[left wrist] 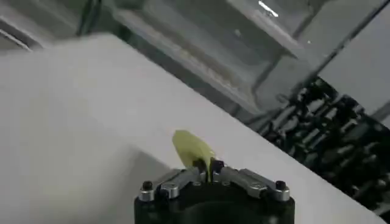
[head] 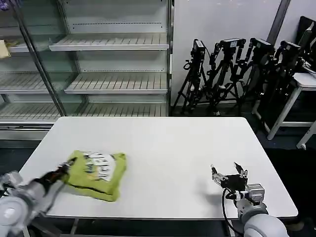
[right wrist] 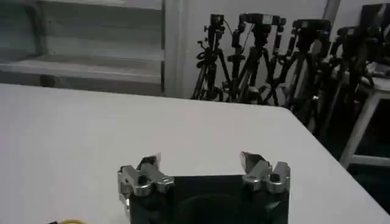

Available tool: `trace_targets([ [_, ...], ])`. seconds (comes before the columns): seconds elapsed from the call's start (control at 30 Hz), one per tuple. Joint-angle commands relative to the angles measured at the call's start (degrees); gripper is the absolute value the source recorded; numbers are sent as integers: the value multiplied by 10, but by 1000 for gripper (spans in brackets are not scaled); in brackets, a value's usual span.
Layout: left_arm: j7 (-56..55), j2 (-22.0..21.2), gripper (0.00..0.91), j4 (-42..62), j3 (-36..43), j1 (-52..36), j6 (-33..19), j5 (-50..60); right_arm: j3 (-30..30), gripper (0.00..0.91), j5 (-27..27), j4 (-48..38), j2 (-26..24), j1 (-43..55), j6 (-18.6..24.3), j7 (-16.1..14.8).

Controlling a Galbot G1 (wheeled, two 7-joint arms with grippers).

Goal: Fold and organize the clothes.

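1 broad, smooth white rectangular worktop lies beneath the lime yellow-green cotton T-shirt, a soft, rumpled bundle held lifted, lettering-up, near the robot's left front edge. The left end effector is clamped on the bundle's left edge; its wrist view shows cloth pinched between the closed fingers. The right end effector hovers open over bare worktop, well apart. Folding looks nearly done; next probably calls for tidying or releasing.

Head view overlooks the table; wrist views skim it, perhaps sharing tripods.
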Motion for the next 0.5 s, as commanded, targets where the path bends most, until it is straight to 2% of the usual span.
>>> trace_targets([
  [0.03,36,129,40,1,-213,26,28,74,-25,907,0,-14,5,37,1,-1],
  [0.13,36,128,40,-63,-178,18,24,111,-26,907,-3,-17,9,32,3,-2],
  [0.23,39,90,40,-128,-78,26,11,176,-24,907,-7,-17,11,23,4,-3],
  [0.27,42,78,40,-136,-30,23,6,208,-23,907,-9,-16,12,19,5,-3],
  [0.3,46,47,40,-135,62,14,-4,256,-20,907,-10,-16,14,15,5,-3],
  [0.33,48,31,40,-126,92,9,-13,306,-20,907,-11,-16,16,12,5,-2],
  [0.4,61,-13,40,-84,226,-8,-32,411,-12,907,-17,-9,20,-3,5,-3],
  [0.5,67,-57,40,-23,329,-41,-48,479,2,907,-21,-2,21,-26,7,-4],
])
